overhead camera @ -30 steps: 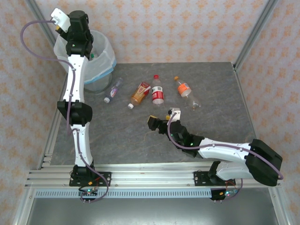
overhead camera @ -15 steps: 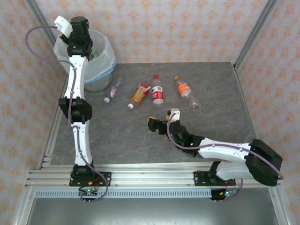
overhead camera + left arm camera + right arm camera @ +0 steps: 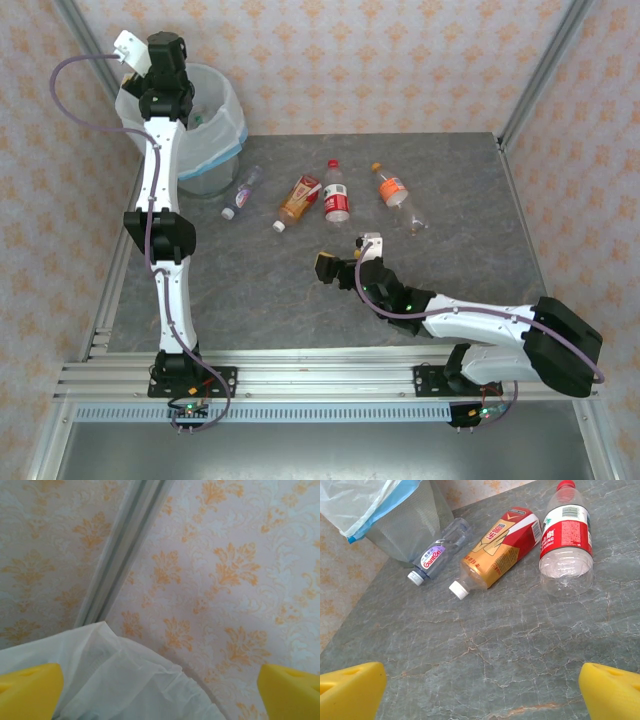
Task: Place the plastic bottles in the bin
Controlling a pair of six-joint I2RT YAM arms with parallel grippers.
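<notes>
The bin (image 3: 212,140), a grey bucket lined with a white bag (image 3: 115,680), stands at the table's back left corner. My left gripper (image 3: 160,690) hangs open over its far rim, nothing between the yellow fingertips (image 3: 30,690). Several plastic bottles lie on the table: a small clear one (image 3: 243,190) (image 3: 437,555) closest to the bin, a brown one with a red and gold label (image 3: 298,198) (image 3: 500,547), a clear red-labelled one (image 3: 336,192) (image 3: 566,540), and an orange-capped one (image 3: 397,196). My right gripper (image 3: 345,260) (image 3: 480,690) is open and low, short of the middle bottles.
Patterned walls and metal frame posts (image 3: 535,70) close in the table at the back and sides. Bare grey marble table (image 3: 260,290) lies between the bottles and the arm bases. The bin's mesh wall (image 3: 405,527) stands just behind the small bottle.
The left wrist has sunk a little lower over the bin. The right gripper has barely moved. The bottles on the table have not moved.
</notes>
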